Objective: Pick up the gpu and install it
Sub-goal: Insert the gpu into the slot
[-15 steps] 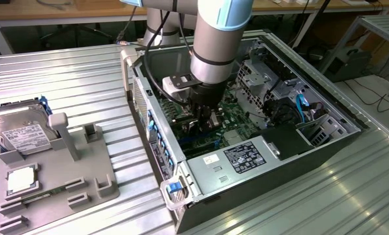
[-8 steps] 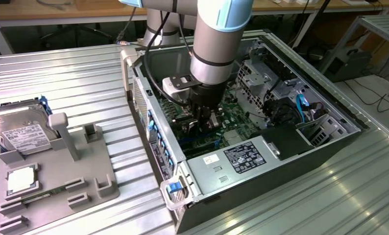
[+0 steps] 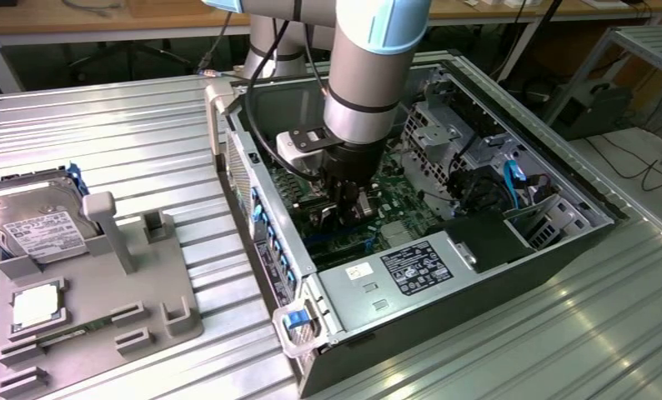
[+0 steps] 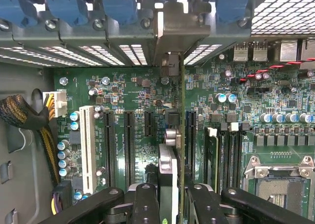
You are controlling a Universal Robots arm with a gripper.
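Observation:
The gpu stands edge-on between my fingers, with the green board edge and the cooler both showing. Its silver bracket reaches the rear slot openings of the computer case. My gripper is shut on the gpu, with one black finger on either side of the card. The card lines up along a black slot of the motherboard; how deep it sits I cannot tell. In the exterior view the gripper is low inside the open case, over the motherboard.
Other black slots and a white slot lie beside the card, with memory slots and the CPU socket on its other side. A cable bundle hangs near the case wall. A grey fixture holds a hard drive and a CPU chip.

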